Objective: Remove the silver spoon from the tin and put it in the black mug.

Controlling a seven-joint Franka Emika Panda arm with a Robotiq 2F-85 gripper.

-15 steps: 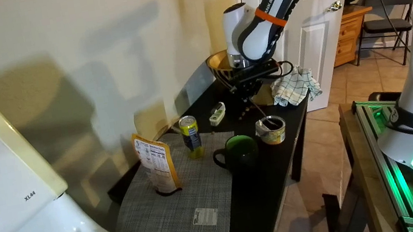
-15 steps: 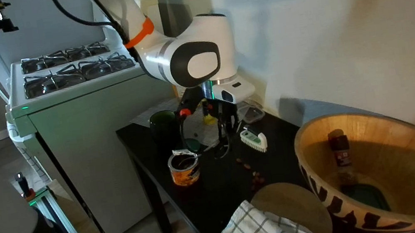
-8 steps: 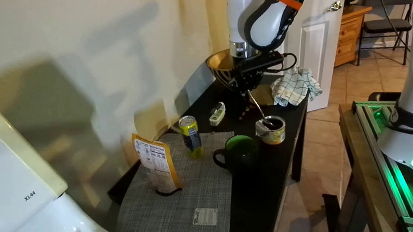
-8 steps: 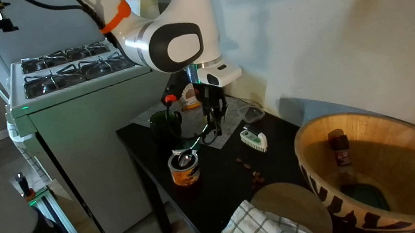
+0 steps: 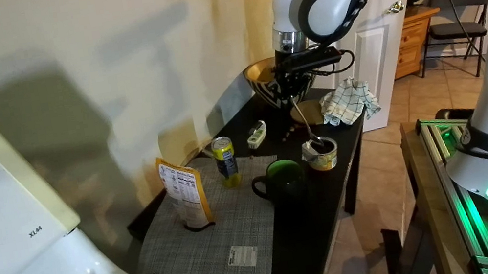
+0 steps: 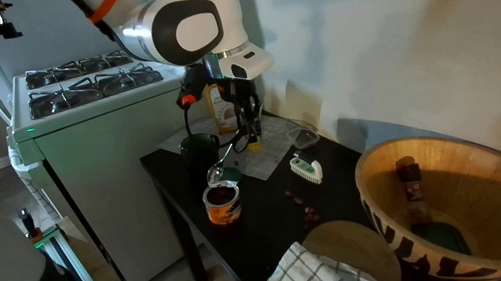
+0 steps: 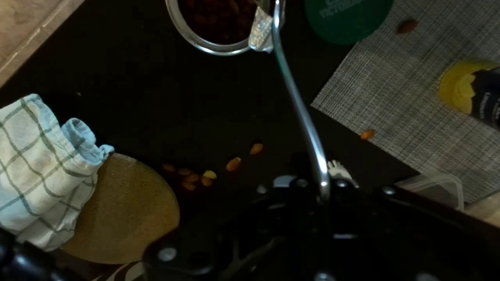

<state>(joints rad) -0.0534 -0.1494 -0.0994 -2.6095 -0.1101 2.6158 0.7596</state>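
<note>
The gripper [image 7: 322, 187] pinches the silver spoon [image 7: 299, 102] by its handle end, bowl apparently just above the tin [image 6: 224, 213]. I'd carry it high over the black mug [image 5: 286, 188], then lower gently, bowl first.

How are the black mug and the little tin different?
The black mug is dark outside and green inside, while the tin has a yellow-orange label and a shiny rim. The mug has a loop handle; the tin shows none, but has bent foil at its rim. The mug looks taller than the tin. Both stand upright on the black table, open at the top.
</note>
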